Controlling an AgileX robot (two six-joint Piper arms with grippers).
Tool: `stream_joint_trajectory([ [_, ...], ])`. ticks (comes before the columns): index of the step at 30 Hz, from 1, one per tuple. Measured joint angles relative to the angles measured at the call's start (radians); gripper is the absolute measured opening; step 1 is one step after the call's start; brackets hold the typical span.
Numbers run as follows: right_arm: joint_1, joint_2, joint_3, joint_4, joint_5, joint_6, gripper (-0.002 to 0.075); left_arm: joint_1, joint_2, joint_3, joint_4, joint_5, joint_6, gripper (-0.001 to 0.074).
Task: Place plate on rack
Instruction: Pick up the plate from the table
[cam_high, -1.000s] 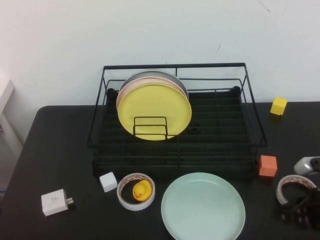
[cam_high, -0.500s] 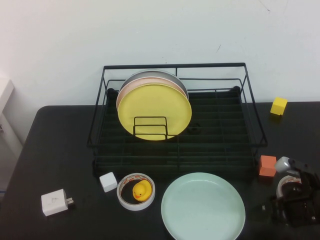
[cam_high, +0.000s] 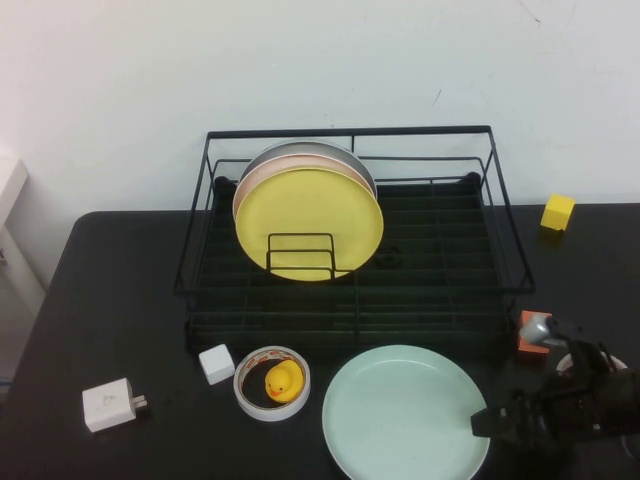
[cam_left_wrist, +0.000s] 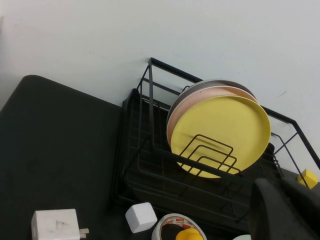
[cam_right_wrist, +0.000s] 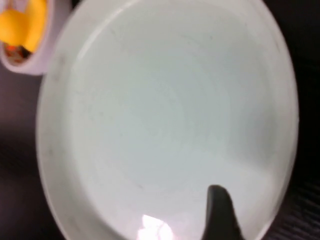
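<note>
The plate (cam_high: 406, 413) lies flat on the black table (cam_high: 110, 300), in front of the rack (cam_high: 350, 225) and apart from it, with its near-right rim just at the tip of the right gripper (cam_high: 490, 422). That gripper sits low at the plate's right edge; in the right wrist view one dark finger (cam_right_wrist: 220, 212) shows over the plate's inner surface (cam_right_wrist: 165, 120), and the jaws appear spread with the plate's rim between them, though the second finger is not in view. The left gripper (cam_left_wrist: 285, 212) is parked off to the left side, closed and empty, looking toward the rack from a distance. Judged from its look, the plate is stiff, matte and fairly light, probably plastic or melamine, so unlikely to chip but liable to skid on the smooth table if pushed sideways. The shallow raised rim is the only purchase; the sound grip is one finger over the rim and one under its outer edge, at the point nearest the gripper. A hold at one edge will let the far side sag, so a firm pinch is advised. Beyond the gripper, the yellow plate (cam_high: 309, 223) already stands upright in the rack behind the wire divider (cam_high: 300, 256); free slots lie to its right.
</note>
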Motion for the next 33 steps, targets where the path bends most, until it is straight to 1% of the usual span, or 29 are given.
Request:
stream_joint_trajectory([
  [6, 0.028, 0.027, -0.028, 0.004, 0.022, -0.007, 0.0415, 0.000, 0.000, 0.000, 0.009, -0.005, 0.000, 0.0006],
  [9, 0.032, 0.034, -0.043, 0.004, 0.044, -0.006, 0.0391, 0.000, 0.000, 0.000, 0.013, -0.008, 0.000, 0.0006],
  [12, 0.034, 0.036, -0.056, 0.004, 0.068, 0.015, 0.0312, 0.000, 0.000, 0.000, 0.013, -0.009, 0.004, 0.0006],
  [17, 0.037, 0.036, -0.060, 0.004, 0.079, 0.033, 0.0118, 0.000, 0.002, 0.000, 0.013, -0.011, 0.006, 0.0006],
  [20, 0.037, 0.036, -0.060, 0.004, 0.079, 0.035, 0.0036, 0.000, 0.002, 0.000, 0.013, -0.011, 0.008, 0.0006],
  [24, 0.037, 0.036, -0.060, 0.004, 0.089, 0.041, 0.0006, 0.000, 0.003, 0.000, 0.013, -0.011, 0.008, 0.0006],
  [29, 0.037, 0.036, -0.060, 0.004, 0.164, 0.049, 0.0000, 0.000, 0.003, 0.000, 0.013, -0.011, 0.008, 0.0006],
  [33, 0.037, 0.036, -0.060, 0.004, 0.164, 0.052, -0.0001, 0.000, 0.003, 0.000, 0.013, -0.011, 0.008, 0.0006],
])
